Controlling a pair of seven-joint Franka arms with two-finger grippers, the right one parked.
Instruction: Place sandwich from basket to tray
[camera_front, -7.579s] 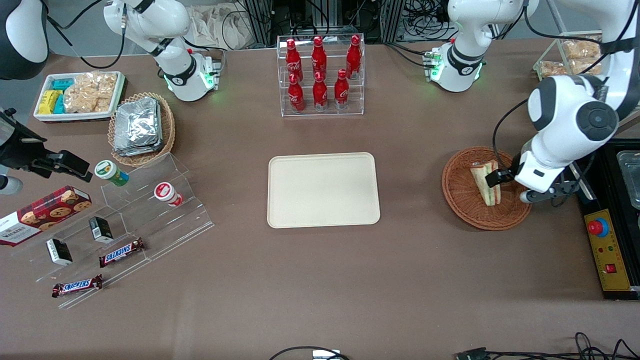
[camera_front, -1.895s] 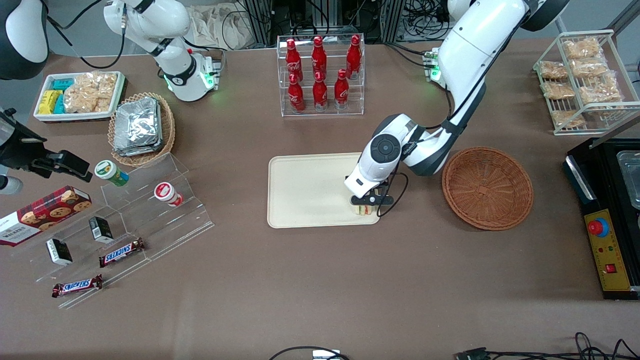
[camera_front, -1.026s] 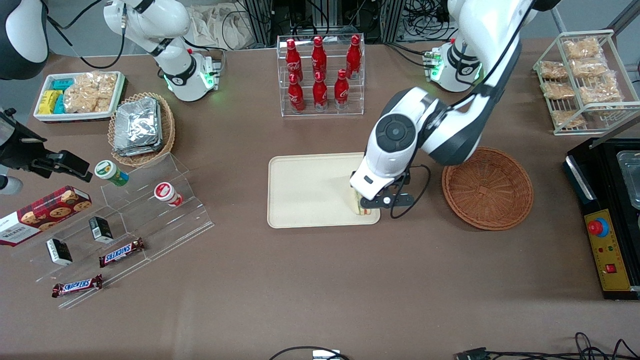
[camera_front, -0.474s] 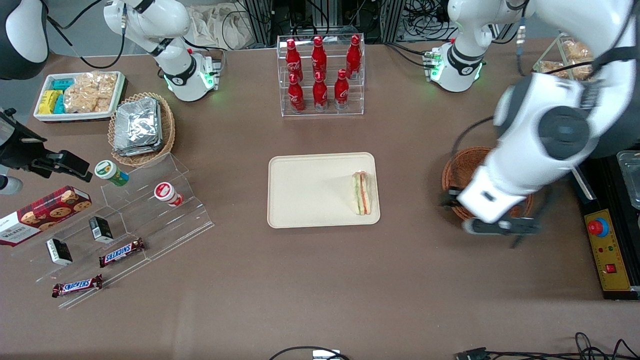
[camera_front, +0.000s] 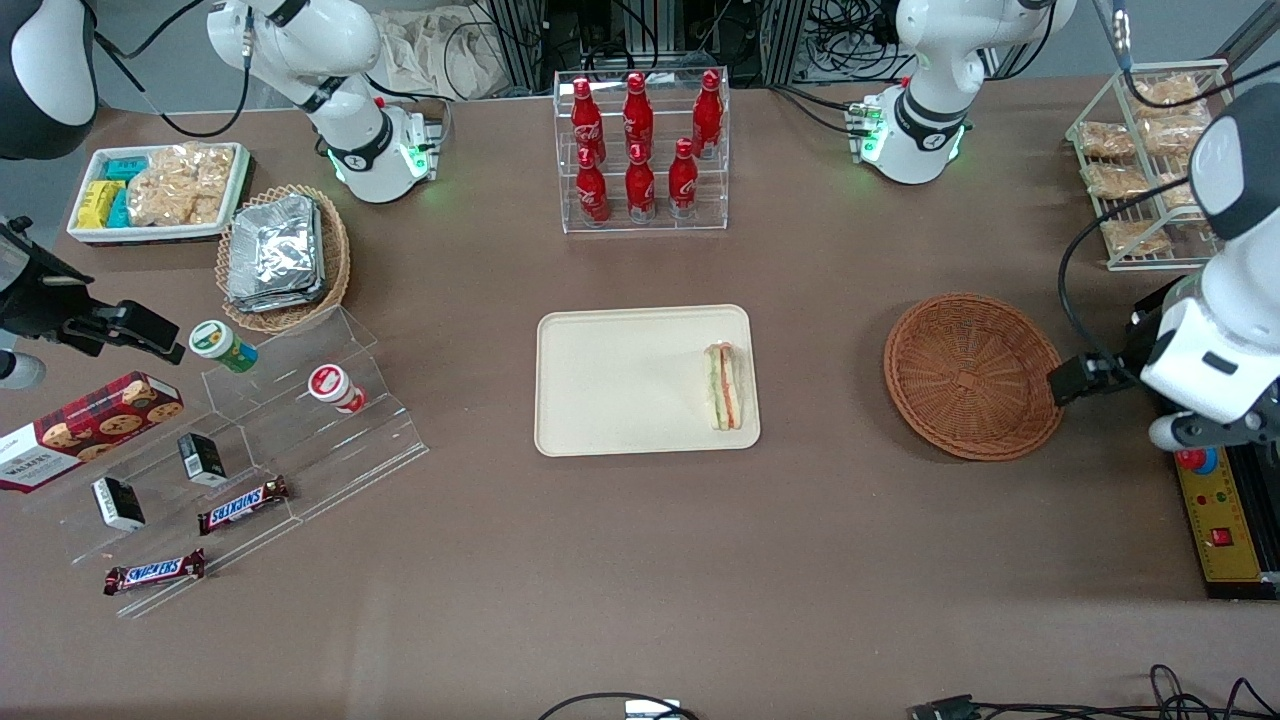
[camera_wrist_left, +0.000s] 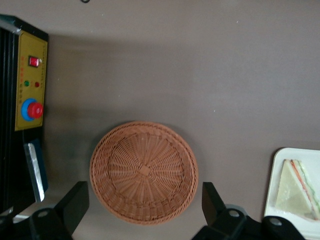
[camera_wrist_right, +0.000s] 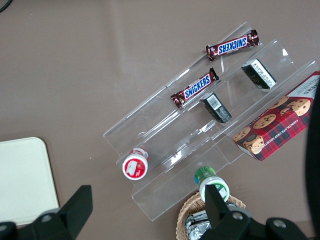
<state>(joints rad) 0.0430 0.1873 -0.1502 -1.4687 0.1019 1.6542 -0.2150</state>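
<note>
Clear rack (camera_front: 641, 152) of six red cola bottles (camera_front: 637, 128) stands upright on the counter (camera_front: 640, 570), farther from the front camera than its middle. Toward the parked arm's end: white bin (camera_front: 158, 192) of snack packets, tan wicker basket (camera_front: 283, 258) with foil packets, stepped acrylic stand (camera_front: 255, 440) carrying two cups, two dark boxes and two Snickers bars (camera_front: 243, 504), with a cookie box (camera_front: 85, 428) just beside it. Toward the working arm's end: wire rack (camera_front: 1150, 170) of bagged snacks and a yellow control panel (camera_front: 1220, 520) with a red button.
</note>
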